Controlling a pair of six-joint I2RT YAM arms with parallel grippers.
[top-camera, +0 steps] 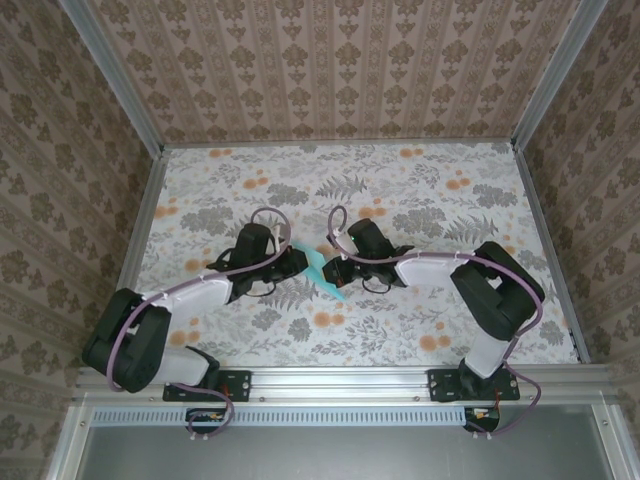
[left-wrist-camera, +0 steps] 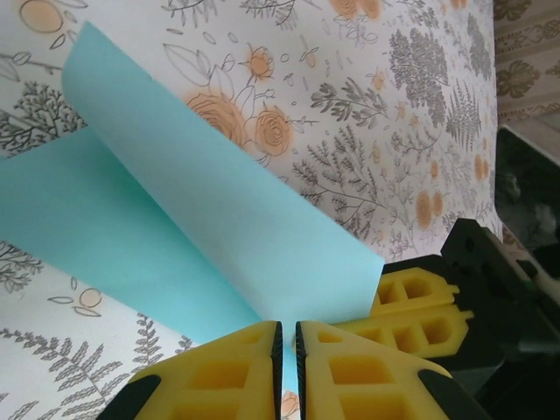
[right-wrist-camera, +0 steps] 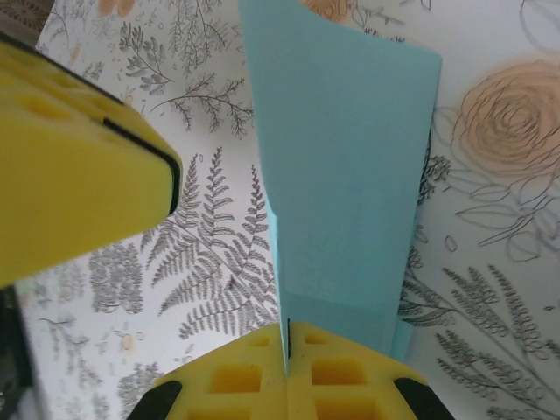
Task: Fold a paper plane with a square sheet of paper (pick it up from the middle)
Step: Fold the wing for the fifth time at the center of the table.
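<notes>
The square sheet of paper (top-camera: 322, 272), light turquoise, is folded and held up off the floral table between both grippers at mid-table. In the left wrist view its two flaps (left-wrist-camera: 201, 219) spread away from my left gripper (left-wrist-camera: 289, 337), whose yellow pads stand almost together with a strip of paper between them. My right gripper (right-wrist-camera: 287, 337) is shut on the edge of the folded paper (right-wrist-camera: 341, 157), which rises straight ahead of it. The two grippers (top-camera: 303, 258) (top-camera: 333, 250) face each other, tips nearly touching.
The right gripper's yellow fingers (left-wrist-camera: 420, 306) sit close beside the left one's. A left finger (right-wrist-camera: 70, 192) fills the right wrist view's upper left. Metal rails (top-camera: 330, 380) and patterned walls (top-camera: 330, 70) bound the floral table (top-camera: 420, 190).
</notes>
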